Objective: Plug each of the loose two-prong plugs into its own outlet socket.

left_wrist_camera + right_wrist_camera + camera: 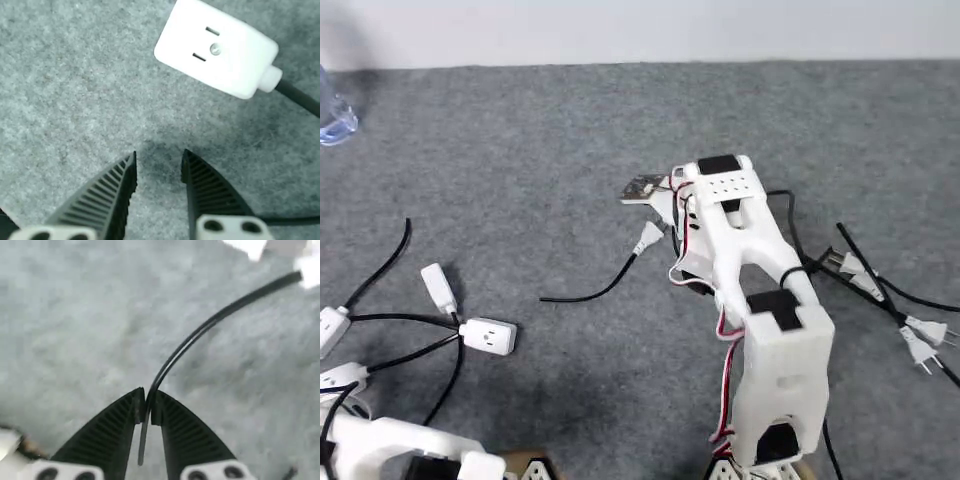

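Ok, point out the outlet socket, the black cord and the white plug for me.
outlet socket point(220, 52), left wrist view, middle of its white face.
black cord point(200, 332), right wrist view, midway along its curve.
white plug point(648, 238), high view, body of the middle one.

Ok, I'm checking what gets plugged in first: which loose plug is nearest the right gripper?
The lone white plug just beside the right gripper, which pinches a black cord; the other three plugs lie clustered farther right.
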{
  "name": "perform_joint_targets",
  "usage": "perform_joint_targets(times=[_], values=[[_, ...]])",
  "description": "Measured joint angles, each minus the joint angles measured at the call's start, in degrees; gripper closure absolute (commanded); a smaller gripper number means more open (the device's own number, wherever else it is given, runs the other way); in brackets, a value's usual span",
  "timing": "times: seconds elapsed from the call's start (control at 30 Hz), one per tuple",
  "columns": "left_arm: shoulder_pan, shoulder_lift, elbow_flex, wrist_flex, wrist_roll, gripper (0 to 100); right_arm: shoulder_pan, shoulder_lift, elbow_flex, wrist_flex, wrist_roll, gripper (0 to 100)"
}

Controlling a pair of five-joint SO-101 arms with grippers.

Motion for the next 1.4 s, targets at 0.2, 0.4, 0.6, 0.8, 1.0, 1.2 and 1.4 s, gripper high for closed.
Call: perform_joint_targets(times=[0.2,0.4,0.6,0.8,1.0,1.2,1.4], values=[[0.0,0.0,0.0,0.0,0.0,86,-2.6,-14.3,1.6,6.9,-4.4,99.0],[0.0,0.0,0.0,0.0,0.0,86,-4.4,-27.8,16.3,6.9,-6.1,99.0],[0.0,0.0,0.0,0.0,0.0,86,-16.4,-43.6,34.3,6.9,-6.8,99.0],[0.0,0.0,0.0,0.0,0.0,86,-32.6,-57.4,41.2,6.9,-9.6,94.7],[0.0,0.0,0.0,0.0,0.0,86,-33.9,-58.7,41.8,4.2,-9.9,54.8],[0.0,0.0,0.0,0.0,0.0,86,-33.9,-58.0,41.1,2.1,-9.9,36.1],[0.0,0.0,0.0,0.0,0.0,86,-33.0,-59.9,32.1,6.9,-9.9,36.3]])
